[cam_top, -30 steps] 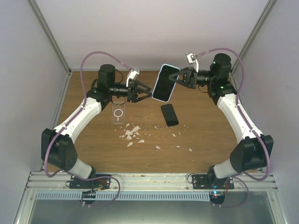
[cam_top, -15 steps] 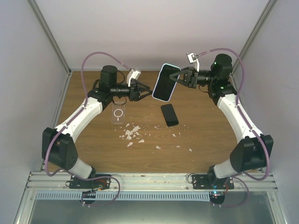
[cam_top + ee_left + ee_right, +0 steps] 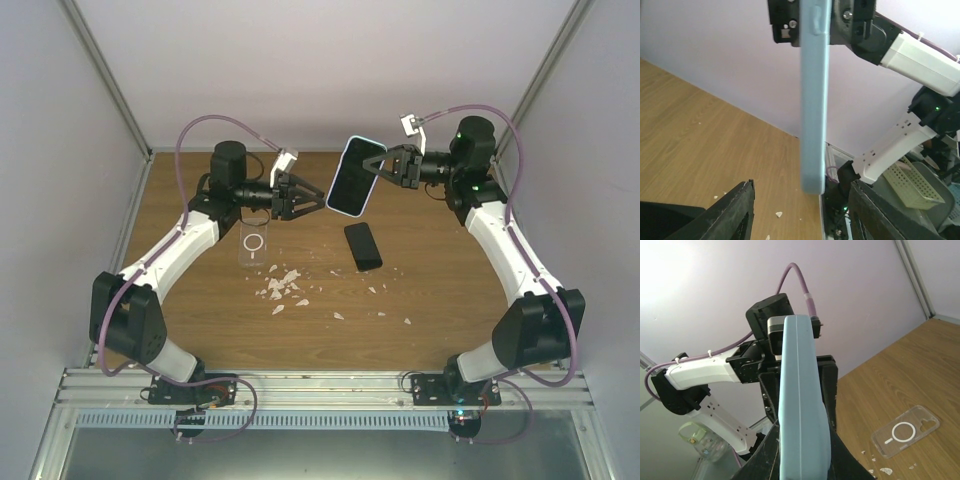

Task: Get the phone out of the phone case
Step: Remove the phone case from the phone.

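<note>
A phone in a light blue case [image 3: 352, 177] hangs in the air above the table's back middle, its dark screen showing in the top view. My right gripper [image 3: 377, 166] is shut on its upper right edge; in the right wrist view the case [image 3: 800, 405] stands edge-on between the fingers. My left gripper [image 3: 318, 197] is open, its fingers spread close to the case's lower left end without touching. In the left wrist view the case [image 3: 814, 95] hangs edge-on between and beyond the open fingers [image 3: 735, 212].
A second dark phone [image 3: 363, 245] lies flat on the wooden table under the held one. A clear case with a white ring [image 3: 255, 243] lies to its left, also in the right wrist view [image 3: 905, 431]. White crumbs [image 3: 282, 285] are scattered mid-table.
My left gripper stayed in place and narrowed slightly. The right gripper and the cased phone have stayed put.
</note>
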Robot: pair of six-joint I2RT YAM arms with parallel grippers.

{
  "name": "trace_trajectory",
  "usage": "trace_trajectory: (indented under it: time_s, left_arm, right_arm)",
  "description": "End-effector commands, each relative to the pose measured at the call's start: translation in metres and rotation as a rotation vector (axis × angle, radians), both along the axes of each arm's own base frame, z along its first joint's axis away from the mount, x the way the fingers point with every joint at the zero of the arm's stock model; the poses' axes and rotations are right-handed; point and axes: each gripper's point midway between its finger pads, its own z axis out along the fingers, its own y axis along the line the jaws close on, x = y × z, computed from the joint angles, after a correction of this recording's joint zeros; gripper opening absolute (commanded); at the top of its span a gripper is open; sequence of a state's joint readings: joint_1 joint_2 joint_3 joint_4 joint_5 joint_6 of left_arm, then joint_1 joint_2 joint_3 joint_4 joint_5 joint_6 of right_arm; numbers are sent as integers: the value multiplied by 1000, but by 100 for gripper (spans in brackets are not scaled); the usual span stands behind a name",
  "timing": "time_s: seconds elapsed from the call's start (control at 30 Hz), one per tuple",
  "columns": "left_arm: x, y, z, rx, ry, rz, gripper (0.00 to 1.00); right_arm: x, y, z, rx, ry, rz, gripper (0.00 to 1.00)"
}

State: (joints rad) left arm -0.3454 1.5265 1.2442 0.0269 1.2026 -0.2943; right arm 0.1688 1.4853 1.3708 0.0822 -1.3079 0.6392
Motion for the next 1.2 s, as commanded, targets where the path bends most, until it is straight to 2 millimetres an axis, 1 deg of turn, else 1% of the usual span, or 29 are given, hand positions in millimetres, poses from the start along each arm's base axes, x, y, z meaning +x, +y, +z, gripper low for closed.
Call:
trace_trajectory:
  time_s: [0.0,0.07,0.27,0.33,0.47,0.6,0.73,0.77,0.83,0.97,1.03,1.17]
  left_arm:
    - [-20,-3,27,-50,-86,-75,51]
    - [-15,-5,25,-37,-83,-45,50]
    - [13,-3,13,38,-85,97,41]
    - [20,-2,8,66,-85,135,40]
    - [28,1,3,96,-93,185,39]
    - [25,0,3,91,-102,171,39]
    - [6,-3,12,20,-88,63,45]
    - [0,-4,13,7,-72,31,45]
    - [-6,-7,19,-10,-95,5,45]
    - [-2,-13,15,28,-109,32,44]
    - [4,-14,13,46,-114,60,44]
    - [20,-10,5,95,-118,148,36]
  right_arm:
    - [-2,-3,13,3,-60,-28,1]
    - [-3,-3,14,3,-62,-25,1]
    - [-7,-4,15,8,-63,-13,0]
    - [-9,-3,16,11,-63,-4,1]
    - [-14,-3,18,16,-64,15,1]
    - [-10,-3,15,12,-58,-7,0]
    - [-3,-4,11,1,-47,-42,0]
    - [-3,-4,10,0,-48,-45,0]
    - [-2,-4,10,-1,-48,-47,1]
    - [-3,-4,11,0,-49,-45,0]
    - [-4,-4,12,1,-50,-43,1]
    - [-7,-3,13,4,-49,-26,0]
